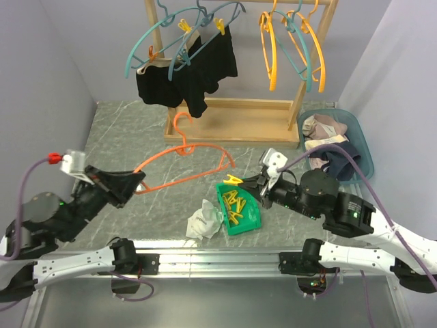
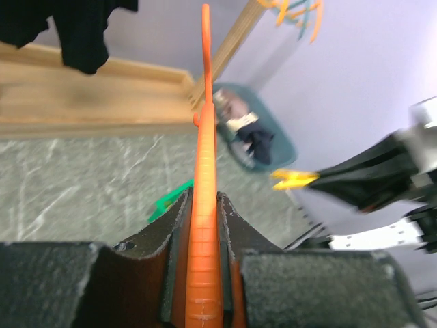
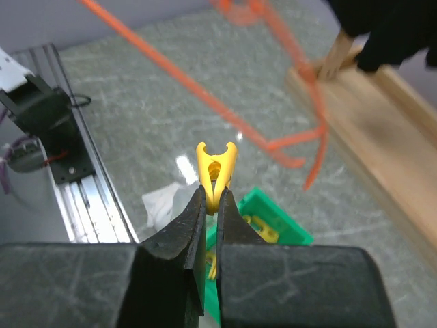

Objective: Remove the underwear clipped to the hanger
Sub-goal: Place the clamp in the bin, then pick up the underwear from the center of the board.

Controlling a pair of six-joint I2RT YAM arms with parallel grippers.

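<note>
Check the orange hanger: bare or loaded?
Bare: no cloth on the orange hanger in the left claw, top and wrist views.

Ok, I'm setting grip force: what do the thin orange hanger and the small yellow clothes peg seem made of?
Thin orange hanger: likely moulded plastic, smooth, even colour with fine ridges near the grip. Small yellow clothes peg: likely plastic, uniform colour, slightly glossy; any spring hidden.

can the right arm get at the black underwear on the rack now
Probably not yet: the right gripper is shut on a yellow peg. The orange hanger also looks to block the way to the black underwear.
</note>
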